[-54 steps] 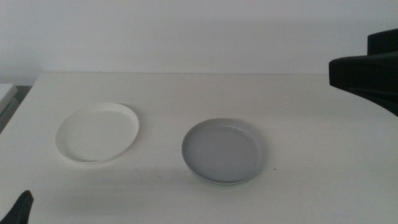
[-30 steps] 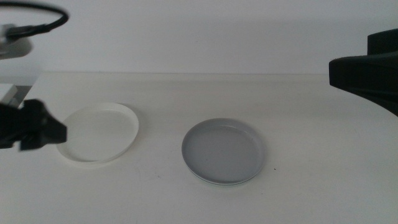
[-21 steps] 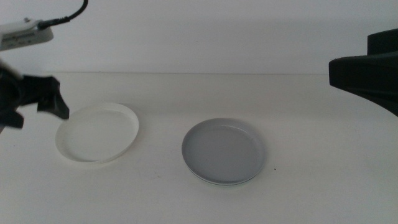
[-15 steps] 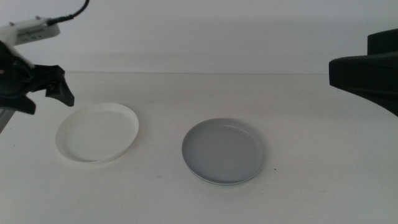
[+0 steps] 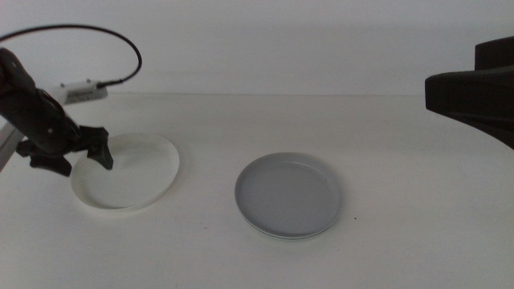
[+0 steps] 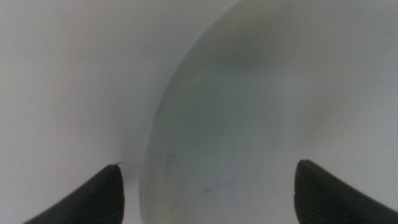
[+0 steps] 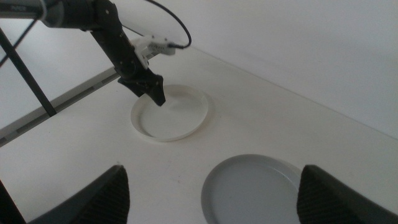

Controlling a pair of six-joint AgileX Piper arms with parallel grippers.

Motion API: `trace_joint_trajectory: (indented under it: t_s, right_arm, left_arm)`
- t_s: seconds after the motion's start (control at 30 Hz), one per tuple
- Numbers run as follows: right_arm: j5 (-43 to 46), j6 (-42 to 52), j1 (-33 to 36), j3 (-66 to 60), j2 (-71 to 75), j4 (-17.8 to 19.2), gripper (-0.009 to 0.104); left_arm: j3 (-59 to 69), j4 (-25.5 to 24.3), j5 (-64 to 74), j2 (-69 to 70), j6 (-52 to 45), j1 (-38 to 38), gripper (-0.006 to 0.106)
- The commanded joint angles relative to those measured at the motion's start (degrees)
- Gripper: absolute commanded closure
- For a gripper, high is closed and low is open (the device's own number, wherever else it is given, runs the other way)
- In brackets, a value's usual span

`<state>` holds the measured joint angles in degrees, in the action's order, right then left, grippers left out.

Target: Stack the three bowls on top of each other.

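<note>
The left gripper [image 5: 74, 159] hangs over the far left rim of the white bowl [image 5: 128, 172], its two dark fingers [image 5: 102, 154] spread wide apart and grasping nothing; one fingertip sits over the bowl's inside, the other outside the rim. In the left wrist view the white bowl's rim [image 6: 152, 137] curves between the two parted fingers. Whether the fingers touch the bowl cannot be told. The white bowl lies flat on the left part of the white worktop [image 5: 401, 160].

Well apart from it, near the middle of the worktop, lies the grey bowl [image 5: 287, 194], seated on another bowl of which only a thin pale edge [image 5: 277, 235] shows beneath its near rim; its colour is too faint to tell.

The right gripper [image 7: 211, 199] waits high at the right side, away from all bowls, its fingers [image 7: 93, 198] standing released and wide, with nothing between them. From there the white bowl [image 7: 171, 115] and grey bowl [image 7: 255, 186] both show below
</note>
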<state>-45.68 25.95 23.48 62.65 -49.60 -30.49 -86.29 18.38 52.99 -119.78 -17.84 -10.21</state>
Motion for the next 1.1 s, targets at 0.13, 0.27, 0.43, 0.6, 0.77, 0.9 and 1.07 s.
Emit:
trace_joint_trajectory:
  t_s: [0.13,0.27,0.43,0.6,0.77,0.9,1.07]
  right_arm:
    - [0.64,0.66,0.18,-0.32,0.09,-0.06,0.002]
    - [0.64,0.66,0.18,-0.32,0.09,-0.06,0.002]
    - [0.64,0.66,0.18,-0.32,0.09,-0.06,0.002]
    - [0.64,0.66,0.18,-0.32,0.09,-0.06,0.002]
    - [0.64,0.66,0.18,-0.32,0.09,-0.06,0.002]
    - [0.64,0.66,0.18,-0.32,0.09,-0.06,0.002]
    - [0.64,0.66,0.18,-0.32,0.09,-0.06,0.002]
  left_arm:
    - [-0.81,-1.26,-2.11,-2.96,1.61,-0.22,0.008]
    - [-0.81,-0.66,-1.45,-3.85,1.61,-0.22,0.020]
    - [-0.83,-0.55,-1.32,-3.85,3.08,-0.22,0.068]
    - [-5.11,-3.41,9.02,-1.59,5.31,-0.22,0.102]
    - [-11.12,2.87,15.05,6.42,6.81,1.89,0.102]
    - [-13.24,6.62,16.92,8.62,7.65,9.75,0.102]
    - [-13.37,6.34,13.45,6.83,10.34,22.55,0.102]
